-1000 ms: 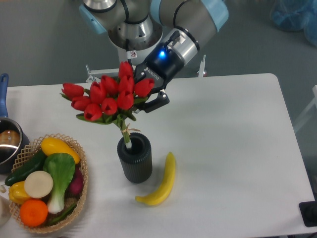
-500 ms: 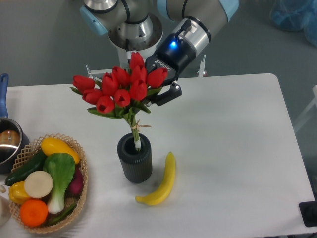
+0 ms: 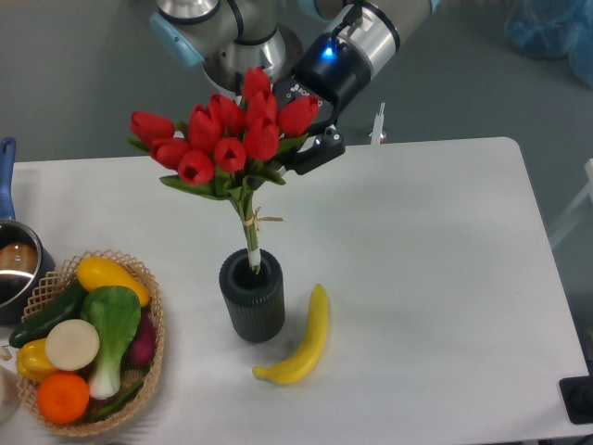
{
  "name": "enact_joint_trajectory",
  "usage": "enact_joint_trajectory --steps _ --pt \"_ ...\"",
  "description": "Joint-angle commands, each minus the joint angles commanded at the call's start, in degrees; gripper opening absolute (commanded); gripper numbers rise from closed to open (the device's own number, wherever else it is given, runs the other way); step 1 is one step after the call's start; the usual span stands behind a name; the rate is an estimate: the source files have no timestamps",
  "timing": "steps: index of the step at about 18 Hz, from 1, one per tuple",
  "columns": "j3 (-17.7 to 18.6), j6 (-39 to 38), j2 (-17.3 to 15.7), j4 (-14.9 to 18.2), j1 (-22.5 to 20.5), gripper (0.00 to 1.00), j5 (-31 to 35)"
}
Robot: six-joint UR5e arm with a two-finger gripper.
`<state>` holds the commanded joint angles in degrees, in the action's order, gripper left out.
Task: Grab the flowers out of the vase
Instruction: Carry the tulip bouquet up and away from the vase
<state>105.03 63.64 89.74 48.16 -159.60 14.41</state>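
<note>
**Tulip bunch raised, stem ends at the vase mouth**

Where the white table (image 3: 426, 241) lay to the right of the vase (image 3: 252, 295), its top was bare as far as the rounded far corner and the right edge; only a banana (image 3: 303, 339) lay on it, just right of the vase and apart from it. To the left stood a wicker basket (image 3: 148, 371) of vegetables and fruit near the front edge, and a steel pot (image 3: 13, 269) with a blue handle was cut off by the left border. A dark object (image 3: 579, 400) sat at the lower right corner of the view.

The arm reached down from the top of the view, its wrist slanted toward the lower left, a blue light showing on the gripper (image 3: 298, 139) body. The gripper's fingers were pinched on the flowers (image 3: 227, 139) at the right side of the bunch, just below the red buds; one dark finger (image 3: 320, 153) showed right of the leaves, the other was hidden behind the blooms.

The flowers stood high above the table, buds spreading wider than the vase, stems running down with a slight tilt, tied with a pale cord, their lower ends at the round mouth of the vase. Whether the ends touched the vase could not be told.

Behind the table was a grey floor, with a blue crumpled thing (image 3: 551, 37) at the upper right.
</note>
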Motion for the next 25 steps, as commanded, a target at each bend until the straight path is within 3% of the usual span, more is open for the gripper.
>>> enact_joint_trajectory --steps 5,12,21,25 --pt "0.53 -0.62 0.96 0.17 -10.36 0.39 -0.09" --pt "-0.78 0.17 5.61 -0.09 -20.39 0.39 0.26" --pt "-2.64 3.41 11.51 -0.35 -22.86 0.39 0.44" --pt "-1.94 4.48 11.69 -0.26 -23.91 0.39 0.53"
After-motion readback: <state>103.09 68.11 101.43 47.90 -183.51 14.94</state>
